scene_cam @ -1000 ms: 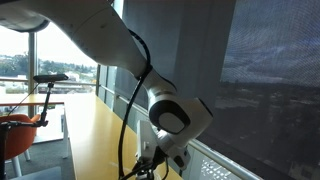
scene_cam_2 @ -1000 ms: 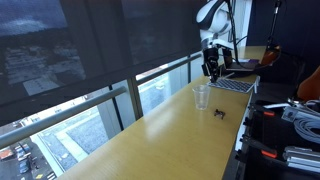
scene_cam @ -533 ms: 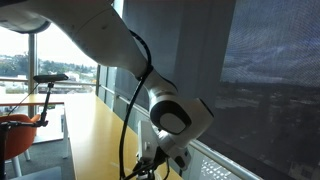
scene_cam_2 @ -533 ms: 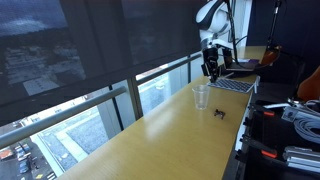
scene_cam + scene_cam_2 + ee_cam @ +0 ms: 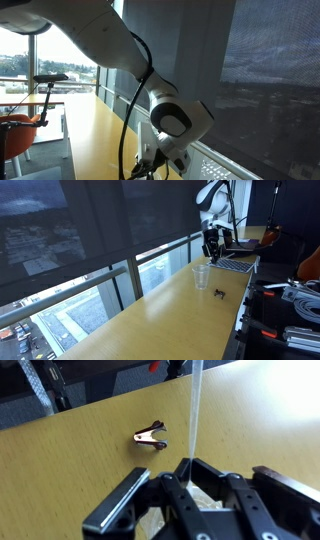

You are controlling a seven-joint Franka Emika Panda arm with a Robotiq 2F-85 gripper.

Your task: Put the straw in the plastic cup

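Long yellow wooden counter [image 5: 150,320] runs along the window wall; a plastic cup [image 5: 201,276] stands upright on it; a small dark clip [image 5: 220,291] lies near the cup, not touching; a laptop [image 5: 235,264] rests beyond them.

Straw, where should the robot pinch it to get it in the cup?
Near one end, squeezed from both sides across its thin body, as the gripper holds it now. The straw is long and skinny, so a long piece pokes out free beyond the grip, ready to go into the upright plastic cup.
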